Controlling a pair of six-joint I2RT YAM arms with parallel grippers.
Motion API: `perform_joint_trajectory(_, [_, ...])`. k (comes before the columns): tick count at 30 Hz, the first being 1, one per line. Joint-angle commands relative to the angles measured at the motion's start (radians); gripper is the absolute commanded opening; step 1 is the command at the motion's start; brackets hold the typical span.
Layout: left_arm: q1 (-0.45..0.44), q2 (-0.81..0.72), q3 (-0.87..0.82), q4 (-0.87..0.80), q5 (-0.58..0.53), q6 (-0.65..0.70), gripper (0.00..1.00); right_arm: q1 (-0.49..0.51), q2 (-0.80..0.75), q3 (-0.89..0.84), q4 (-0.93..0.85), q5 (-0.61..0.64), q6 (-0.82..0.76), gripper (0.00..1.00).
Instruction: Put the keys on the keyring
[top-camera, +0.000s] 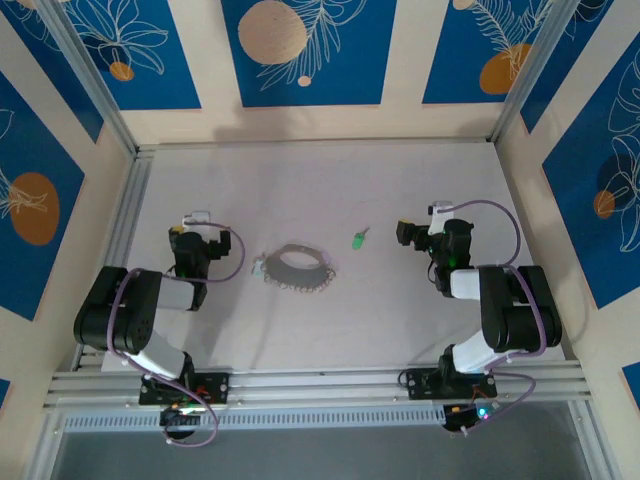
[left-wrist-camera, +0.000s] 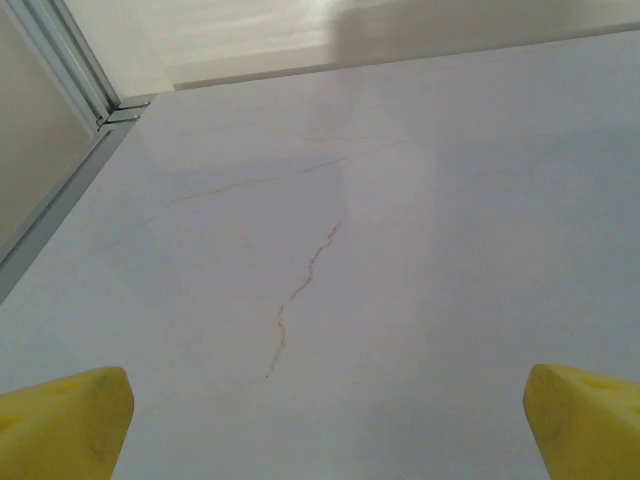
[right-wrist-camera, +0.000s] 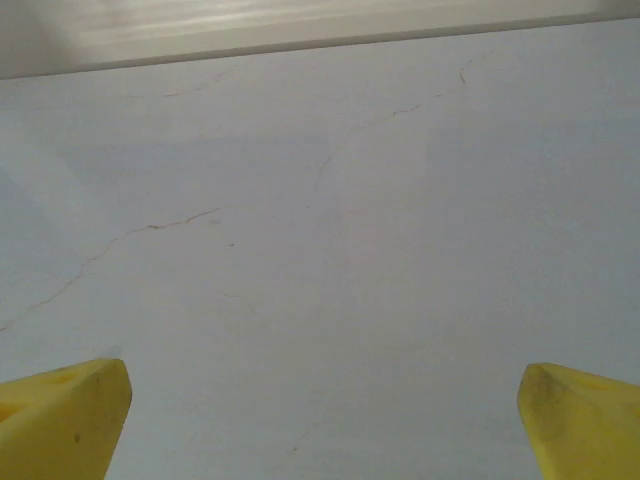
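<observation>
In the top external view the keyring (top-camera: 298, 268), a broad grey band with an oval opening and a beaded lower edge, lies on the table between the two arms; a small pale tag (top-camera: 258, 267) sits at its left end. The key (top-camera: 357, 239), tiny with a bright green head, lies apart from the ring, up and to its right. My left gripper (top-camera: 192, 226) rests left of the ring, my right gripper (top-camera: 418, 232) right of the key. Both stand open and hold nothing. In the wrist views the left gripper (left-wrist-camera: 330, 425) and right gripper (right-wrist-camera: 325, 420) show yellow fingertips (left-wrist-camera: 70, 425) (right-wrist-camera: 65, 415) wide apart over bare table.
The pale table (top-camera: 320, 190) carries faint crack-like lines. An aluminium frame rail (top-camera: 125, 215) runs along the left side, and another rail (top-camera: 320, 385) along the near edge. Blue patterned wall panels (top-camera: 300, 50) enclose the back and sides.
</observation>
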Motion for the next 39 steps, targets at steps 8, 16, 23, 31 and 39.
perform_joint_trajectory(8, [0.007, 0.005, 0.000, 0.020, 0.021, 0.008, 1.00, -0.004, 0.005, 0.001, 0.012, -0.013, 0.002, 0.99])
perform_joint_trajectory(16, [0.008, 0.005, 0.000, 0.020, 0.021, 0.008, 1.00, -0.004, 0.006, 0.003, 0.012, -0.010, 0.003, 0.99])
perform_joint_trajectory(23, [0.010, 0.002, 0.000, 0.019, 0.024, 0.006, 1.00, 0.002, 0.007, 0.005, 0.008, 0.003, -0.003, 0.99])
perform_joint_trajectory(31, [0.009, 0.001, -0.006, 0.029, 0.035, 0.011, 1.00, 0.015, -0.006, 0.005, 0.000, 0.073, 0.008, 0.99])
perform_joint_trajectory(39, [-0.013, -0.167, 0.041, -0.218, 0.023, 0.023, 1.00, 0.115, -0.179, 0.132, -0.369, 0.188, -0.021, 0.99])
